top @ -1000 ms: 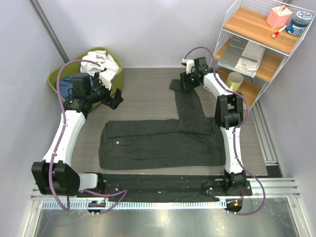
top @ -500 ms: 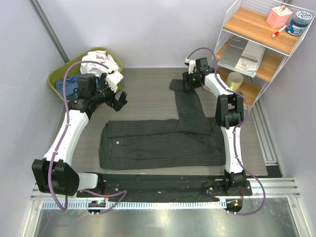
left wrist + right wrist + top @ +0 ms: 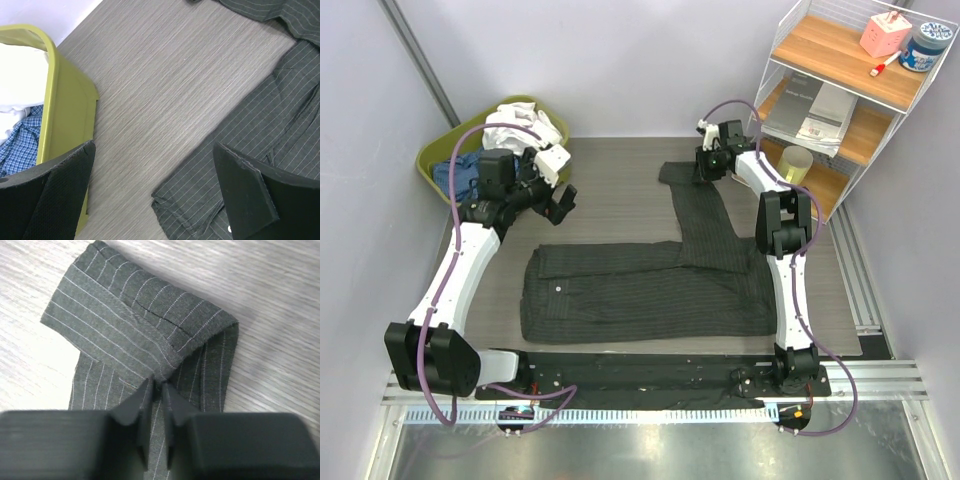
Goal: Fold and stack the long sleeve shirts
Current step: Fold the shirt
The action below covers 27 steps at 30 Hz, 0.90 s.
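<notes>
The right gripper (image 3: 156, 390) had shifted slightly, pinching the sleeve cuff (image 3: 125, 335). The left gripper (image 3: 154, 147) hovered spread wide, empty.

No text legible

No word, brand or number can be read. A pale label is seen on the jar (image 3: 926, 47) on the top board of the wire shelf (image 3: 820, 45), and papers (image 3: 825, 112) are seen one board lower; any print there is too small.
</notes>
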Available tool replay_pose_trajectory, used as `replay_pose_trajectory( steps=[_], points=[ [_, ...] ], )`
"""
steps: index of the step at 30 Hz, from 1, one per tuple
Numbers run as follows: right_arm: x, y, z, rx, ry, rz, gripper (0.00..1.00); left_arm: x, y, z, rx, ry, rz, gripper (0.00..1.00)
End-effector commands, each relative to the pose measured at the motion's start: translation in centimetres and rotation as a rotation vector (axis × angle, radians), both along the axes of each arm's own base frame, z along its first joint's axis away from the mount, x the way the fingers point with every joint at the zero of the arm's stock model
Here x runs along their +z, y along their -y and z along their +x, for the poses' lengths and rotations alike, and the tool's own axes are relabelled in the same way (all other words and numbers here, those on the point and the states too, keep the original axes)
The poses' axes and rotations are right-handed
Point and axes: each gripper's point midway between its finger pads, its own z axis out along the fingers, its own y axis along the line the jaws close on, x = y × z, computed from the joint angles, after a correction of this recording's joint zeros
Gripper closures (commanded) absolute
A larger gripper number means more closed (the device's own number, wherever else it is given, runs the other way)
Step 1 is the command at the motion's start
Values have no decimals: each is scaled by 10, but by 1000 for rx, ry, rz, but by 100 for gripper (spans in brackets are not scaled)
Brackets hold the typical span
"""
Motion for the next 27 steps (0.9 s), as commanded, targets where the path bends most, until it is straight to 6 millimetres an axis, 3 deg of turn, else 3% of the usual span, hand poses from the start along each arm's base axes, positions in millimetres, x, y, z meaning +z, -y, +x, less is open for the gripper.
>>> replay_pose_trajectory(
  steps=[1, 3, 6, 7, 8, 10, 11, 14, 15, 16, 17, 19, 21, 22, 23, 27],
  points=[
    [47, -10, 8, 26, 61, 118, 95, 18, -1, 4, 5, 59, 14, 0],
    [65, -15, 6, 44, 78, 153, 99, 17, -3, 5, 18, 59, 21, 0],
    [112, -29, -5, 64, 83, 290, 99, 17, -5, 10, 43, 53, 9, 0],
    [126, -39, -14, 96, 67, 357, 99, 18, -3, 10, 41, 51, 1, 0],
    [158, -45, -24, 86, 61, 428, 99, 22, -1, 12, 38, 58, -9, 0],
    [174, -53, -40, 92, 35, 517, 99, 30, 4, 18, 45, 79, -37, 0],
    [205, -57, -52, 61, 18, 592, 99, 31, 13, 18, 30, 93, -37, 0],
    [220, -63, -73, 38, -19, 715, 99, 52, 35, 19, -24, 227, -66, 0],
    [236, -65, -83, 12, -37, 786, 99, 48, 42, 10, -49, 255, -79, 0],
    [240, -66, -89, -4, -59, 814, 99, 53, 49, 7, -67, 296, -93, 0],
    [251, -67, -94, -2, -46, 847, 99, 67, 67, 4, -110, 381, -120, 0],
    [269, -68, -109, -19, -53, 919, 99, 59, 82, 0, -122, 390, -130, 0],
    [273, -72, -121, -19, -63, 950, 99, 60, 108, -8, -175, 396, -172, 0],
    [286, -72, -130, -18, -62, 973, 99, 55, 123, -14, -221, 381, -189, 0],
    [289, -73, -135, -14, -64, 980, 99, 62, 130, -15, -241, 403, -221, 0],
    [296, -81, -164, 24, -95, 1012, 99, 59, 156, -23, -344, 469, -229, 0]
  ],
)
